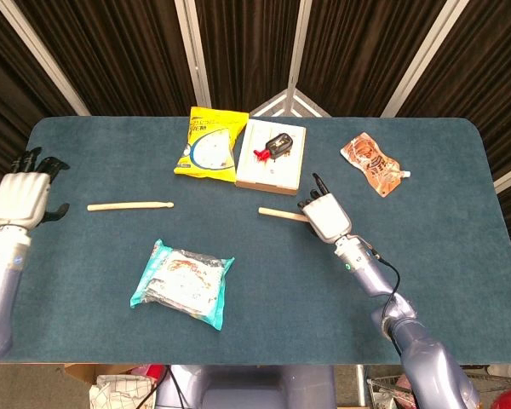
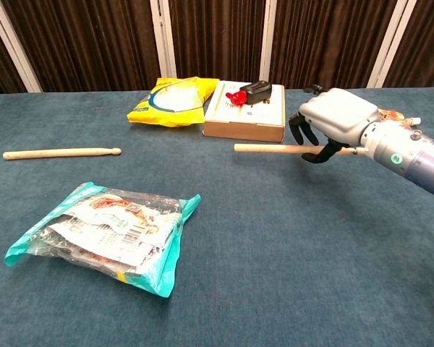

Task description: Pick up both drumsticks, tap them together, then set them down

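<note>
One wooden drumstick (image 1: 129, 205) lies loose on the blue table (image 1: 460, 256), left of centre; it also shows in the chest view as drumstick (image 2: 61, 152). My left hand (image 1: 25, 198) hovers at the table's far left edge, clear of that stick, with fingers spread and nothing in it; the chest view does not show it. My right hand (image 1: 324, 217) grips the second drumstick (image 1: 278, 213) near its right end, with the shaft pointing left. The chest view shows this right hand (image 2: 333, 124) curled around the second drumstick (image 2: 275, 149), which is level.
A yellow snack bag (image 1: 209, 142) and a white box (image 1: 272, 164) carrying a black and red item lie at the back centre. An orange pouch (image 1: 373, 162) is at the back right. A teal packet (image 1: 183, 281) lies front left.
</note>
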You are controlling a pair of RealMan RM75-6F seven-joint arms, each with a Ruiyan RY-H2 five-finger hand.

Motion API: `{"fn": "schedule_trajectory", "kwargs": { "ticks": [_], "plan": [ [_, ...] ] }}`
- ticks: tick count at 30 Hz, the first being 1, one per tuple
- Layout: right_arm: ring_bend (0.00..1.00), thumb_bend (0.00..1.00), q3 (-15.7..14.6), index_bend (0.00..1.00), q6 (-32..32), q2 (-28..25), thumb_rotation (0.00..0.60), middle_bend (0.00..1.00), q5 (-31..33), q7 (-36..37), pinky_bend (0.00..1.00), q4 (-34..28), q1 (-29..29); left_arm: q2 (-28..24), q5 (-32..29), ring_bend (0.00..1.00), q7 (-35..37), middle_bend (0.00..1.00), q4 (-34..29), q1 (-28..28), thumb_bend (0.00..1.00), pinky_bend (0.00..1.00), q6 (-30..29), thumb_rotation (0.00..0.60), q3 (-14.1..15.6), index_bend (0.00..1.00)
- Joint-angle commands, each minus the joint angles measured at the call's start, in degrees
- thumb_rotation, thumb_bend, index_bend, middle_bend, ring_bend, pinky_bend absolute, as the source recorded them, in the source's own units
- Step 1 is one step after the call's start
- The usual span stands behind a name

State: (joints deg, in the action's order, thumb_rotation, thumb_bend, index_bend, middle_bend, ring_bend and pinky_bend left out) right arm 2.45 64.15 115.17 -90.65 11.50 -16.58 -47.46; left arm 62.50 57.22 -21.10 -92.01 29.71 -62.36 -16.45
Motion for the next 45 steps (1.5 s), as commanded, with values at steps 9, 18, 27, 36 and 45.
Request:
{"fn": "schedule_trajectory", "kwargs": {
  "ticks": [9, 18, 27, 36, 45],
  "plan": [
    [0.35, 0.45, -0.93, 0.76, -2.57, 0.32, 0.600, 0.63, 0.08, 1.07, 0.01, 2.04, 1.26, -9.19, 12.81, 0.00, 18.32, 0.15, -5.89, -9.69, 0.36, 0.00, -8.55, 0.600, 3.13, 0.24],
    [0.27, 0.45, 0.01, 0.57, -7.29, -0.80, 0.600, 0.47, 1.85, 0.68, 0.00, 1.17, 1.22, -12.51, 16.40, 0.00, 25.66, 0.14, -6.39, -13.18, 0.36, 0.00, -11.93, 0.600, 4.24, 0.24],
    [0.24, 0.45, 3.18, 0.50, -8.93, -2.75, 0.600, 0.39, 5.63, -3.00, 0.00, -2.63, 2.13, -13.02, 18.39, 0.00, 26.89, 0.14, -7.33, -13.85, 0.36, 0.00, -12.71, 0.600, 5.12, 0.24],
    [0.22, 0.45, 8.66, 0.46, -8.62, -7.12, 0.600, 0.35, 11.90, -10.84, 0.00, -11.94, 3.99, -13.97, 22.38, 0.00, 25.09, 0.13, -10.69, -15.10, 0.36, 0.00, -14.89, 0.600, 6.94, 0.24],
    [0.11, 0.40, 12.43, 0.11, -1.01, -18.95, 0.600, 0.17, 17.45, -19.88, 0.00, -39.93, 11.63, -14.41, 26.87, 0.00, 19.44, 0.06, -14.23, -17.52, 0.28, 0.00, -17.26, 0.600, 10.45, 0.12]
  ]
}}
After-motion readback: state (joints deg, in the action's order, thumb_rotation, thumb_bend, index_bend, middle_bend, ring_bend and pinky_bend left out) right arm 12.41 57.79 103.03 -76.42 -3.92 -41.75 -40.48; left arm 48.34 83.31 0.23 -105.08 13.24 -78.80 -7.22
